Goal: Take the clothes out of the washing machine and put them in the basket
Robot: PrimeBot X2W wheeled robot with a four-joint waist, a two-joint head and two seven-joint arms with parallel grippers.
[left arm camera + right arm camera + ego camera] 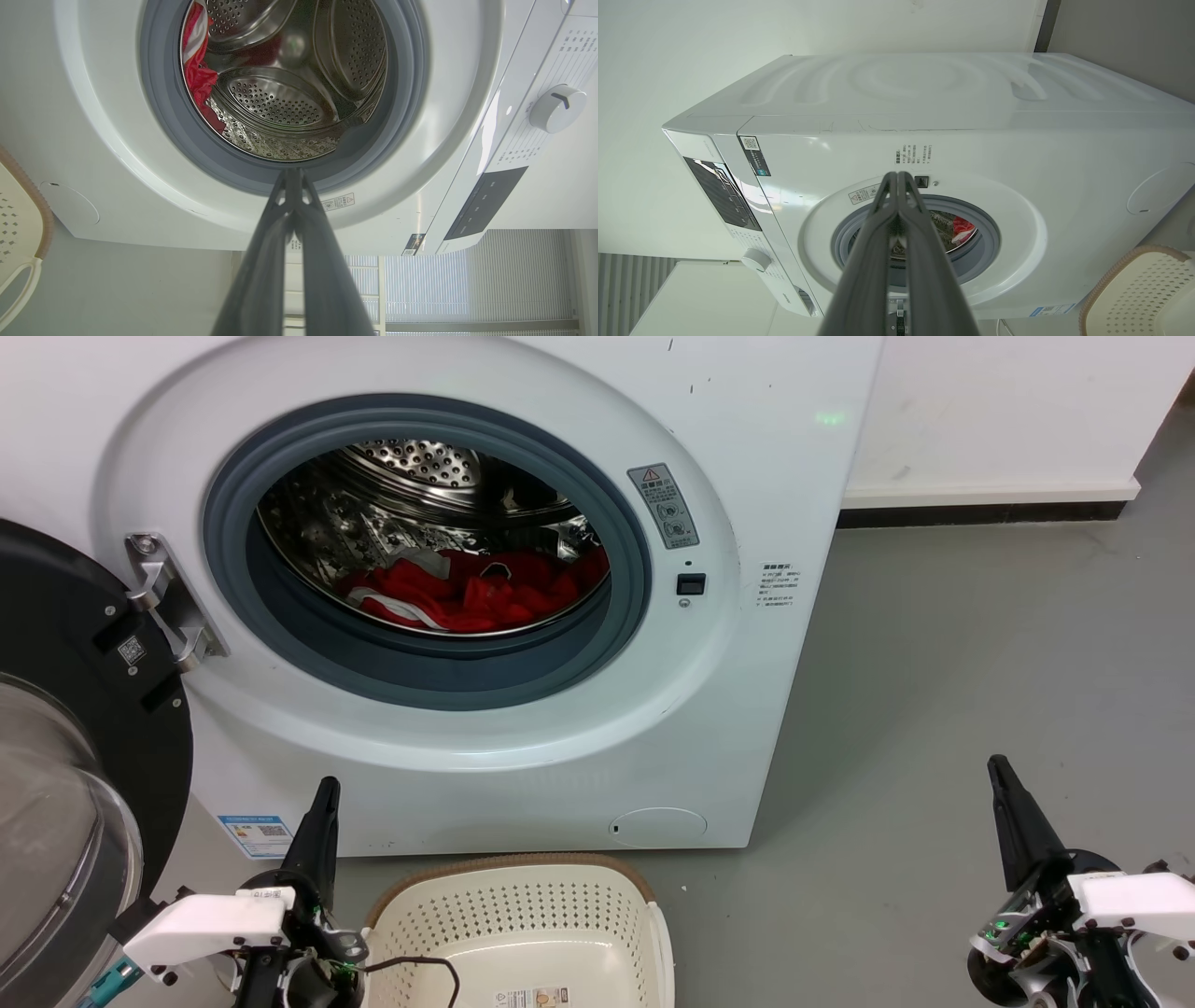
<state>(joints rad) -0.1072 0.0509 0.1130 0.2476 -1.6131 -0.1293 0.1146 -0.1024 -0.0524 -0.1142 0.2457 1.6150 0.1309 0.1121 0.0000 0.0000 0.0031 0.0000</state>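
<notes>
The white washing machine (523,775) stands in front of me with its porthole open. Red clothes (467,593) with white trim lie at the bottom of the steel drum; they also show as clothes (198,70) and clothes (962,228) in the wrist views. The cream basket (523,905) sits on the floor right below the porthole, its base bare apart from a label. My left gripper (322,798) is shut, low at the left beside the basket. My right gripper (1001,775) is shut, low at the far right over the floor. Both hold nothing.
The black-framed glass door (65,784) hangs open at the left, close to my left arm. A thin black cable (420,963) from the left wrist hangs over the basket's rim. Grey floor (934,691) stretches to the right of the machine, up to a white wall.
</notes>
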